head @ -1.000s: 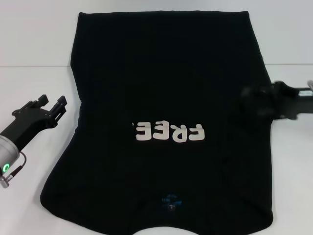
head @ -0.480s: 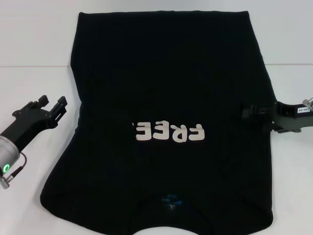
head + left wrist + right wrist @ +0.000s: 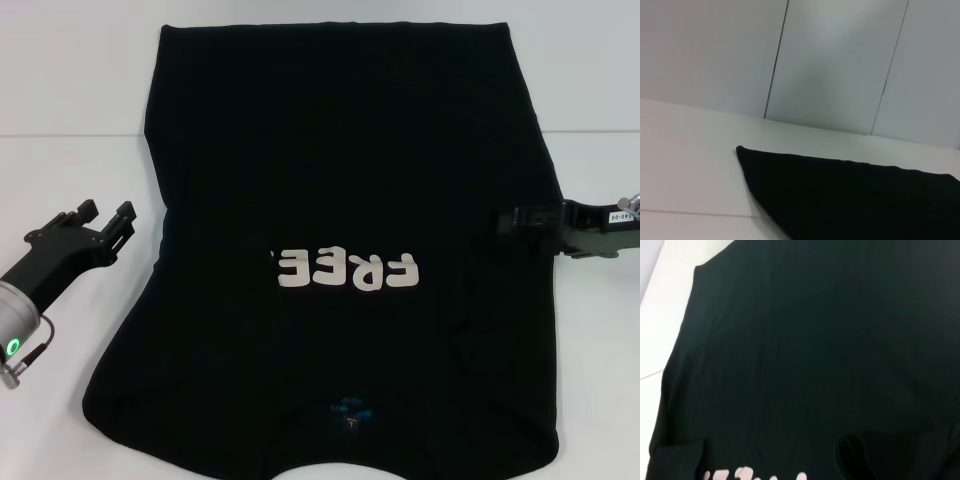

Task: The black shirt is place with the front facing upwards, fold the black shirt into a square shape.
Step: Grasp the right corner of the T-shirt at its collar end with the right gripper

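Note:
The black shirt [image 3: 340, 180] lies flat on the white table, front up, with pale "FREE" letters [image 3: 345, 268] on its chest and a small blue neck label [image 3: 348, 408] at the near collar. Its left sleeve spreads out at the near left, while its right edge runs straight. My left gripper [image 3: 107, 212] hovers partly open over the table just left of the shirt, holding nothing. My right gripper [image 3: 508, 222] reaches in from the right over the shirt's right edge. The left wrist view shows a shirt corner [image 3: 840, 195]. Black cloth [image 3: 805, 350] fills the right wrist view.
The white table [image 3: 70, 120] extends bare to the left and right of the shirt. A seam line [image 3: 60, 136] crosses the table at the far side. Grey wall panels [image 3: 835, 60] stand behind the table.
My right gripper has lowered slightly toward the shirt at its right edge and is still moving. The left gripper has barely moved. The shirt lies as before.

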`<state>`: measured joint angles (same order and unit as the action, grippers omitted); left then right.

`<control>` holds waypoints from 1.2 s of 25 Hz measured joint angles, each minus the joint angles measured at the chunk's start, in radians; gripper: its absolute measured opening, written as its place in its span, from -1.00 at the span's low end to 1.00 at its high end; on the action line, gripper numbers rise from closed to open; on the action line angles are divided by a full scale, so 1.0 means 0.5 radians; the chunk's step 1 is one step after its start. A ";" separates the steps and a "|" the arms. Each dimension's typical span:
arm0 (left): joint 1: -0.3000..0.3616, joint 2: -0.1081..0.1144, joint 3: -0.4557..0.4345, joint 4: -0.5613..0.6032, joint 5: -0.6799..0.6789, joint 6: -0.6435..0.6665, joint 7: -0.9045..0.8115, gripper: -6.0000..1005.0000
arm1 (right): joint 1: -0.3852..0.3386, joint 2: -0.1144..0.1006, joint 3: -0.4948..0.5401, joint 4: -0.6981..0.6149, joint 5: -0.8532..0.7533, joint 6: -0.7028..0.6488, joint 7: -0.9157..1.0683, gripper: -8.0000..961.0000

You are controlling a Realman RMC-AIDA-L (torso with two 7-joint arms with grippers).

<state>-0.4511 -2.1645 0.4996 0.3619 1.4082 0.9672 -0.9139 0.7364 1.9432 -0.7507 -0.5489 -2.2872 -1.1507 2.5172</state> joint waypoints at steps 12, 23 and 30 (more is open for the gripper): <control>0.000 0.001 0.001 0.010 0.000 -0.002 0.003 0.08 | 0.003 0.104 -0.048 0.014 0.002 0.039 -0.072 0.81; 0.031 0.000 0.001 0.006 0.000 -0.002 0.010 0.08 | 0.041 0.131 -0.002 0.121 0.510 0.041 -0.274 0.76; 0.037 0.002 0.001 0.003 0.000 -0.001 0.011 0.08 | -0.069 0.001 0.006 0.051 0.624 -0.119 -0.260 0.73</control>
<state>-0.4324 -2.1634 0.5002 0.3636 1.4082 0.9668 -0.9083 0.7019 1.9436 -0.7480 -0.5233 -1.9753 -1.2104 2.3872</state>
